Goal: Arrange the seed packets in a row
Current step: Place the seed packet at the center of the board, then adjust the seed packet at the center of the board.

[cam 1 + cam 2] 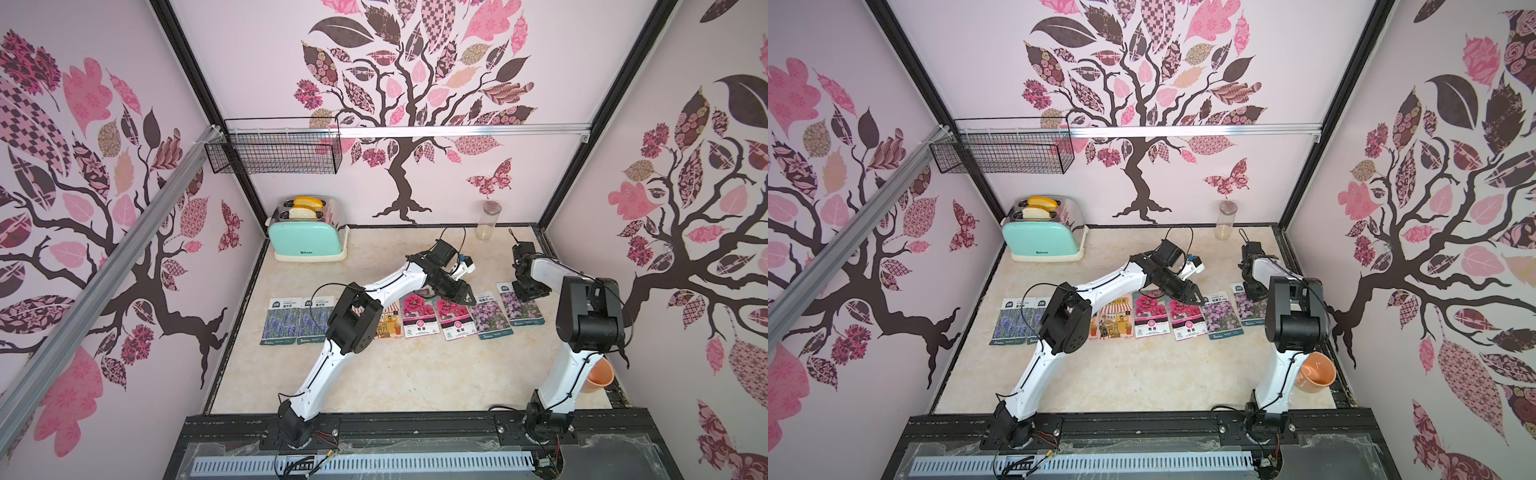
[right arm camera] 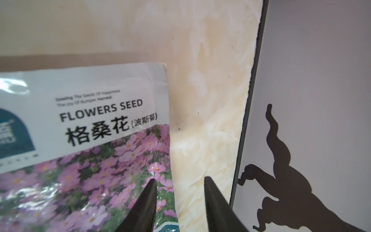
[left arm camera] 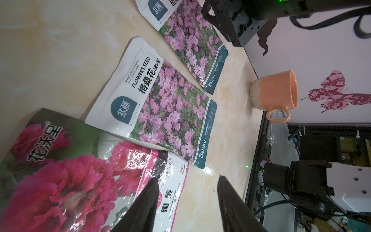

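Seed packets (image 1: 419, 313): row nearly complete. Right gripper (image 2: 180, 178) spread, empty, straddling the edge of end lilac packet (image 1: 521, 311); left gripper (image 3: 188, 177) spread, empty. Advise: lift right straight up, no dragging.

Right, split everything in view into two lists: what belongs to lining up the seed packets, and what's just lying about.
Belongs to the job: blue lavender packets, orange shop packets, magenta bloom packets, lilac flower packets.

Just lying about: toaster, wire basket, clear jar, orange mug.
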`<action>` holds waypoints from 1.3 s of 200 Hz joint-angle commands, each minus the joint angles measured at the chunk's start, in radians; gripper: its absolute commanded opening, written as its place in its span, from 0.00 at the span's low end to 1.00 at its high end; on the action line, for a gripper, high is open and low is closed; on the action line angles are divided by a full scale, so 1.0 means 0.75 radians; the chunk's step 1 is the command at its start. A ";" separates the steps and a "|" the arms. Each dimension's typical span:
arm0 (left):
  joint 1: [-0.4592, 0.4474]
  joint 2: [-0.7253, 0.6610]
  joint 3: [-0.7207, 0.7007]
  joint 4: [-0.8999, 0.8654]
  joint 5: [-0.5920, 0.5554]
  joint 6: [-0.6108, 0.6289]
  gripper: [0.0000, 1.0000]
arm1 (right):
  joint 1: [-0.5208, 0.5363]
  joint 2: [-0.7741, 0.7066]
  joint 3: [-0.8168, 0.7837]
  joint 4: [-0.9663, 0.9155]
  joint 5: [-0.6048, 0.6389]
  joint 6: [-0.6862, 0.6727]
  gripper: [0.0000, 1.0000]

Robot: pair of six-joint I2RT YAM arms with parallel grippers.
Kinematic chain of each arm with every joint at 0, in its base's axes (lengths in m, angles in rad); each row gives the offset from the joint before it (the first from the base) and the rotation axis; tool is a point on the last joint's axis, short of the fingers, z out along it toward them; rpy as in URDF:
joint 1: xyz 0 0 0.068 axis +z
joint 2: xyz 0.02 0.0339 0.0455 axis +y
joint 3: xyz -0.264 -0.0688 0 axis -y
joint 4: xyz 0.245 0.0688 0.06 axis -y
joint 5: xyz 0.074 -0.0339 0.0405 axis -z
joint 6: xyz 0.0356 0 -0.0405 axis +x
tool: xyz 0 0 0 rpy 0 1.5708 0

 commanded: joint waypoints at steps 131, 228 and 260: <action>-0.086 0.116 0.143 0.033 -0.076 -0.081 0.44 | 0.144 -0.290 -0.172 -0.027 -0.733 0.510 0.35; -0.094 0.251 0.279 -0.055 -0.137 -0.084 0.44 | 0.208 -0.255 -0.292 0.043 -0.884 0.561 0.35; -0.093 0.288 0.315 -0.078 -0.151 -0.076 0.44 | 0.208 -0.212 -0.297 0.056 -0.880 0.570 0.35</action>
